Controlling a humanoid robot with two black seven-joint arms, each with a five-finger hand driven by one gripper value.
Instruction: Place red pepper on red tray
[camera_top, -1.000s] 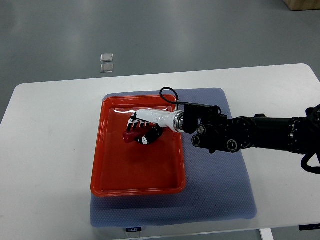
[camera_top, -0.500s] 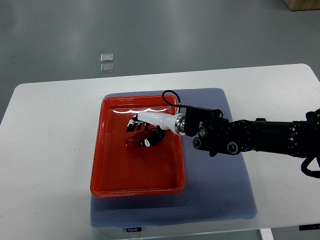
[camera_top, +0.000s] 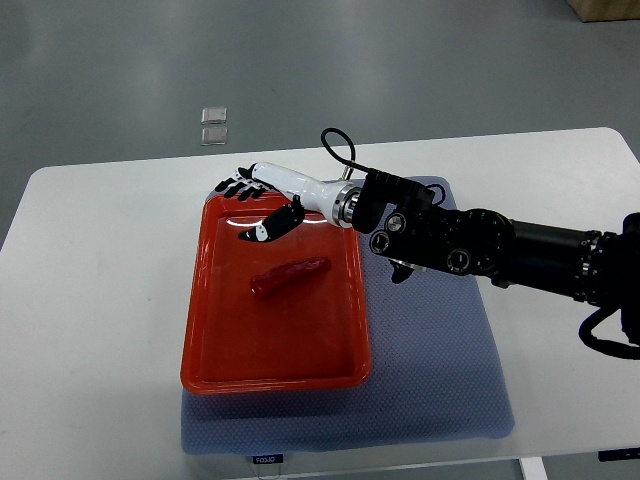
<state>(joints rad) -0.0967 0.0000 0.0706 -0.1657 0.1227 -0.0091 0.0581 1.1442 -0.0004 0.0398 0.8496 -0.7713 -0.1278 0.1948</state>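
The slim, glossy red pepper (camera_top: 290, 277) lies in the smooth-walled red tray (camera_top: 215, 345), just below the right robot hand (camera_top: 255, 205), whose fingers hang spread, holding nothing.

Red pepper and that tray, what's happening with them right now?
The red pepper lies loose in the red tray, which sits on a blue mat on the white table. The right robot hand hovers open over the tray's far edge, holding nothing. The placing looks done. No left arm shows.
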